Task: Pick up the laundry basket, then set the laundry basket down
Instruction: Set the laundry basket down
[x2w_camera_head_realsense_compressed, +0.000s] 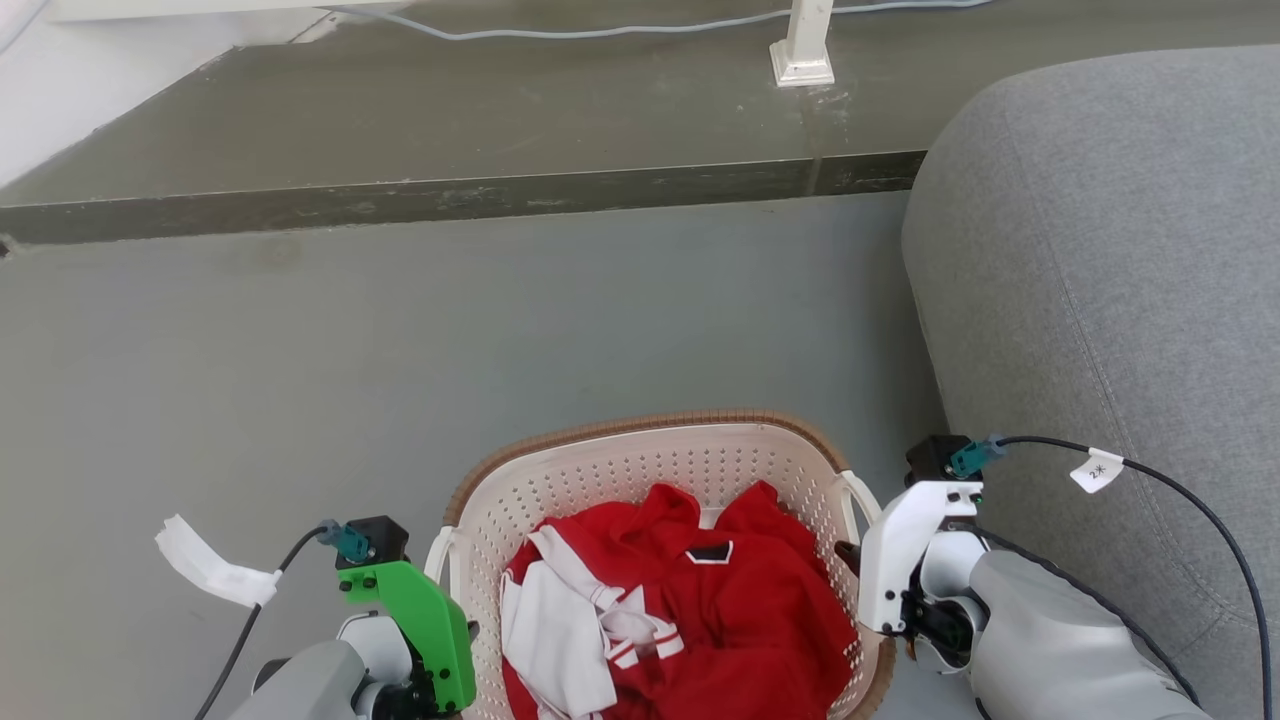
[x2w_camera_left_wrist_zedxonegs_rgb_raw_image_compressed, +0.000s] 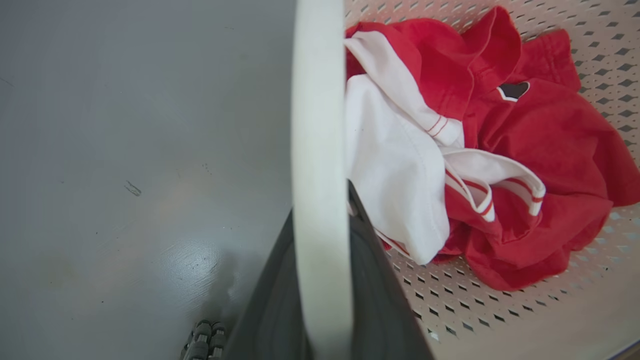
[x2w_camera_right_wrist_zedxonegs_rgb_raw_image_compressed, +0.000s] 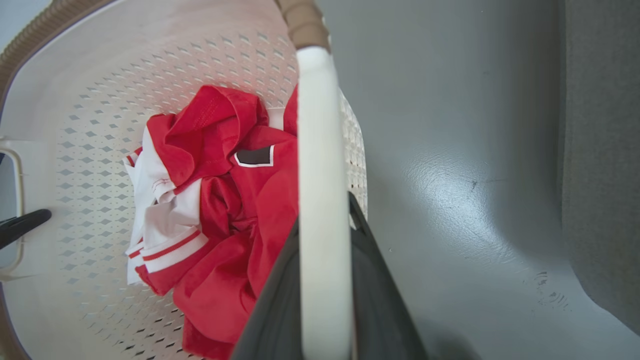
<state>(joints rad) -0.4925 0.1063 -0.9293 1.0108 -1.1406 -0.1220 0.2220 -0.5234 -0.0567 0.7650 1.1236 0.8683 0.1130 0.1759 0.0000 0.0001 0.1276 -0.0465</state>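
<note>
My left gripper (x2w_camera_left_wrist_zedxonegs_rgb_raw_image_compressed: 320, 210) squeezes the basket's (x2w_camera_head_realsense_compressed: 620, 470) left handle (x2w_camera_left_wrist_zedxonegs_rgb_raw_image_compressed: 320, 125), one finger on each side. My right gripper (x2w_camera_right_wrist_zedxonegs_rgb_raw_image_compressed: 322, 212) squeezes the right handle (x2w_camera_right_wrist_zedxonegs_rgb_raw_image_compressed: 322, 125) the same way. Red and white clothes (x2w_camera_head_realsense_compressed: 700, 600) lie inside. The basket sits between my arms, over the shiny grey floor (x2w_camera_head_realsense_compressed: 400, 350), just beside a grey sofa (x2w_camera_head_realsense_compressed: 1100, 250). Far off, a dark step (x2w_camera_head_realsense_compressed: 450, 195) crosses the floor.

A: What lies around the laundry basket (x2w_camera_head_realsense_compressed: 640, 470)?
B: Clothes (x2w_camera_head_realsense_compressed: 740, 610) lie in it. The sofa (x2w_camera_head_realsense_compressed: 1100, 300) stands just to its right, and the raised step (x2w_camera_head_realsense_compressed: 450, 130) is well behind it.
A: And the grippers?
B: The left gripper (x2w_camera_left_wrist_zedxonegs_rgb_raw_image_compressed: 320, 215) straddles its left handle (x2w_camera_left_wrist_zedxonegs_rgb_raw_image_compressed: 320, 125), the right gripper (x2w_camera_right_wrist_zedxonegs_rgb_raw_image_compressed: 325, 220) its right handle (x2w_camera_right_wrist_zedxonegs_rgb_raw_image_compressed: 322, 150).
</note>
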